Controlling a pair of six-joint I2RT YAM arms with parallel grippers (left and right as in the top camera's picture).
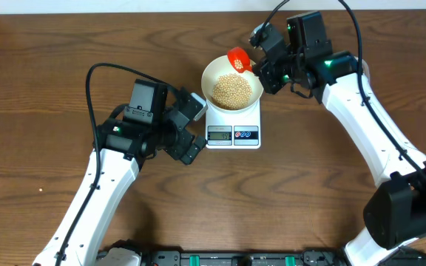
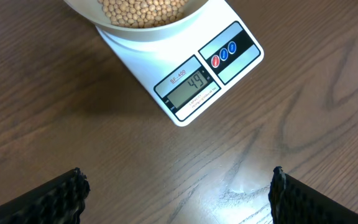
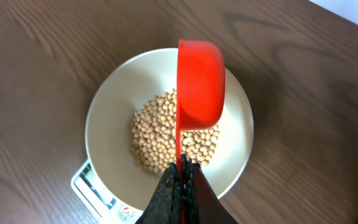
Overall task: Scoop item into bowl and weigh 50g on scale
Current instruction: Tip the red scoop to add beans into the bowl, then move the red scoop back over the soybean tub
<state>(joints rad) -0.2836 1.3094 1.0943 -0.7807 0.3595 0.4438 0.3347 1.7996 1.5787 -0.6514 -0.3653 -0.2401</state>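
Note:
The white bowl (image 1: 217,70) sits on the white scale (image 1: 233,134) and holds a heap of beige beans (image 1: 231,90). The scale's display (image 2: 189,88) reads 49. My right gripper (image 1: 266,63) is shut on the handle of a red scoop (image 1: 239,59), tipped on its side over the bowl's far rim with a few beans in it. In the right wrist view the scoop (image 3: 199,84) hangs over the beans (image 3: 160,134) in the bowl (image 3: 110,118). My left gripper (image 1: 192,129) is open and empty, just left of the scale, over bare table (image 2: 179,193).
The brown wooden table (image 1: 43,89) runs around the scale. A pale strip (image 1: 124,6) lies along the table's far edge. Black cables run from both arms.

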